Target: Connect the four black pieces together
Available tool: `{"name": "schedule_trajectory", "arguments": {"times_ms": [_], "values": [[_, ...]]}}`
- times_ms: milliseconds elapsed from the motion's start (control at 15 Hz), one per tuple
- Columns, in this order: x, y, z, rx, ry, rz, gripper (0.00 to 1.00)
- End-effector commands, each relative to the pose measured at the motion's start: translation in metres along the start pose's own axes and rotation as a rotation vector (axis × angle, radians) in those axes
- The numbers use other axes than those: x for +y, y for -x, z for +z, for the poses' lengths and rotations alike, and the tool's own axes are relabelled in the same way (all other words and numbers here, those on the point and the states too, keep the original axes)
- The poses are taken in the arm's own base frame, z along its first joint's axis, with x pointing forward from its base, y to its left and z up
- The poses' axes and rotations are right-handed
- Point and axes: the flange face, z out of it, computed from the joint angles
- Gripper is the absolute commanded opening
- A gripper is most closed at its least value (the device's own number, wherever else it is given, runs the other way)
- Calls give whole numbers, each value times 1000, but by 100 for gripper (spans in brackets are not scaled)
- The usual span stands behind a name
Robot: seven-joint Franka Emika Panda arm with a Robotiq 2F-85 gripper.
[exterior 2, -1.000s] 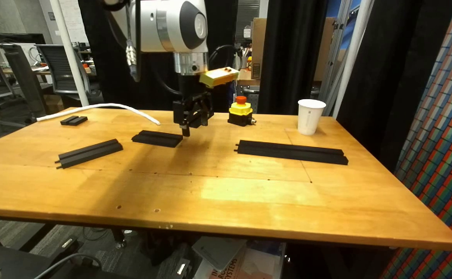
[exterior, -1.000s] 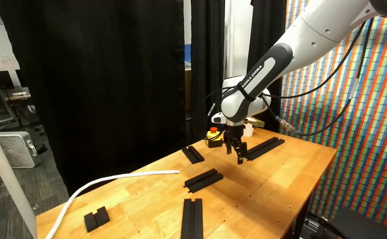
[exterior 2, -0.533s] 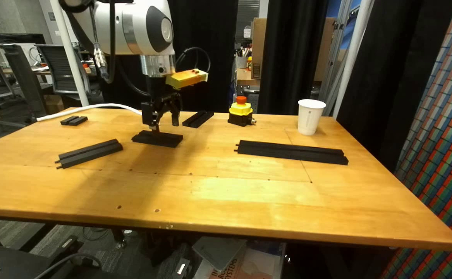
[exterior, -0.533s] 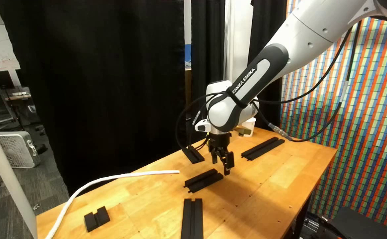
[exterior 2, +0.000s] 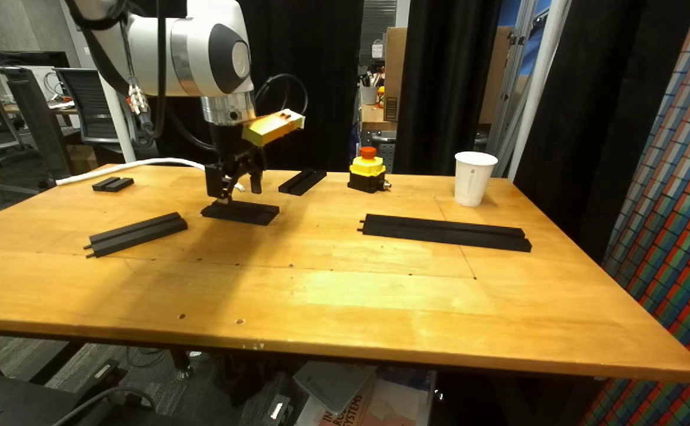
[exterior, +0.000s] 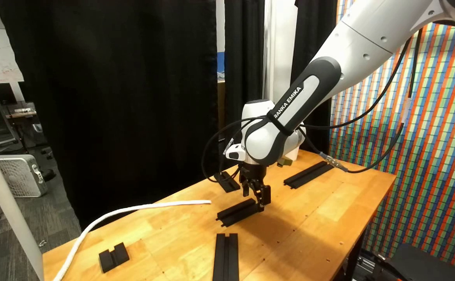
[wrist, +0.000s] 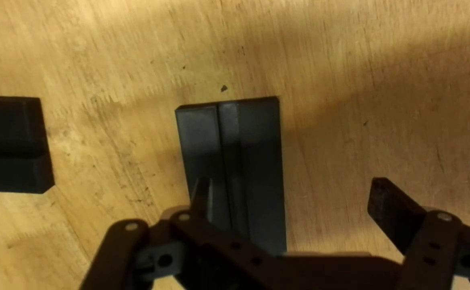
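Although everything on the table [exterior: 184,238] lies as it did a second ago, the hand [exterior: 253,201] has come down and across, in an exterior view, and now stands at the right end of the middle black bar [exterior: 231,216]. Whether it touches that bar cannot be told. The near black bar [exterior: 226,257], straight-sided, carries a narrow channel along its length; the small black block [exterior: 114,256] is chunkier, cut by a slot. A white cord [exterior: 133,208], round and smooth, curves past its left side.

In an exterior view the hand has moved left and lower, over the middle black bar, which lies flat on the table. Behind, the flat black piece [exterior 2: 303,182], mostly covered a second ago, now shows. Well apart on the right rests the long black strip [exterior 2: 446,232], thin and matte, two slim pins jutting from its left end. The stop button [exterior 2: 368,170] is a red knob on a yellow housing.

In the wrist view the hand is released, its fingers [wrist: 392,211] spread wide: one overlaps the middle black bar, the other the table beside it. That bar's dull face shows two flat strips with a groove between, and a squared end. The table's wood is finely grained and pitted.
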Motion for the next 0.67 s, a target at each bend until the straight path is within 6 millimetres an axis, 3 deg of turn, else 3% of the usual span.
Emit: {"name": "schedule_trajectory", "arguments": {"times_ms": [0,600], "values": [[-3,-5,0,30,30,-32,100],[10,-12,23,27,15,-74,100]]}}
